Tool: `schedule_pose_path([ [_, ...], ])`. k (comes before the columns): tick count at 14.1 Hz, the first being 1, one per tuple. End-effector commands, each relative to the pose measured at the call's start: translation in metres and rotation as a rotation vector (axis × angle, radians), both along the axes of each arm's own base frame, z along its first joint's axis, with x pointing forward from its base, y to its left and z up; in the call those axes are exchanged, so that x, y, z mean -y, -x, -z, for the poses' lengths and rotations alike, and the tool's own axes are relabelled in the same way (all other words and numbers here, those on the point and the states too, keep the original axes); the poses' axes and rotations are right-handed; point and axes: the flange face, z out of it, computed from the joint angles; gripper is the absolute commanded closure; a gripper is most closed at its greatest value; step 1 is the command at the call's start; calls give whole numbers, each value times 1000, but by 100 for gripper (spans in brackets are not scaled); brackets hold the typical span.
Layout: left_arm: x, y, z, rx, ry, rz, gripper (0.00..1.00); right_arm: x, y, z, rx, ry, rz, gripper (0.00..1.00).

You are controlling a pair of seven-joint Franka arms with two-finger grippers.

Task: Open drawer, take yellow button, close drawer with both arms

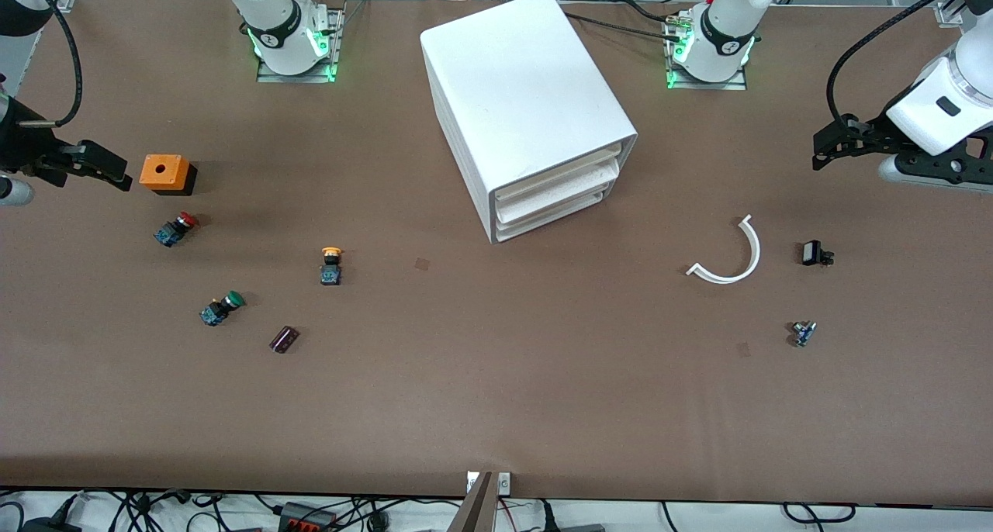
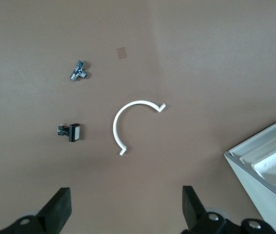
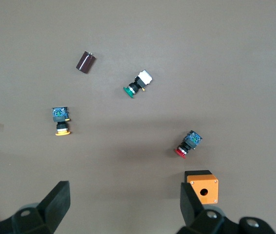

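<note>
Nothing started — drawer (image 1: pixel 552 193) shut, button (image 1: pixel 331 265) on the table; left gripper (image 2: pixel 123 209) and right gripper (image 3: pixel 123 207) hang spread near opposite end edges.

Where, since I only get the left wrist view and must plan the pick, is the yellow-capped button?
Observer: The button lies on the table toward the right arm's end, not in a drawer.
Operator: Are the drawers shut?
Observer: All three sit pushed into the cabinet.
Operator: And the right claw?
Observer: It is open, over the table beside the orange box.
</note>
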Motion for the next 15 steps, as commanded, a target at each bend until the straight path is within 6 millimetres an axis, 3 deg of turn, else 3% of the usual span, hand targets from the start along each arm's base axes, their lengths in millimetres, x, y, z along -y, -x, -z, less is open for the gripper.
schedule_pose_path([
  [1,2,-2,-8,-2,8,19,0,-2,8,-2,1,6,-17,0],
  [12,1,0,-8,-18,7,19,0,-2,6,1,-2,13,-20,0],
  [15,12,1,-10,-14,6,37,0,-2,6,3,-5,12,-20,0],
])
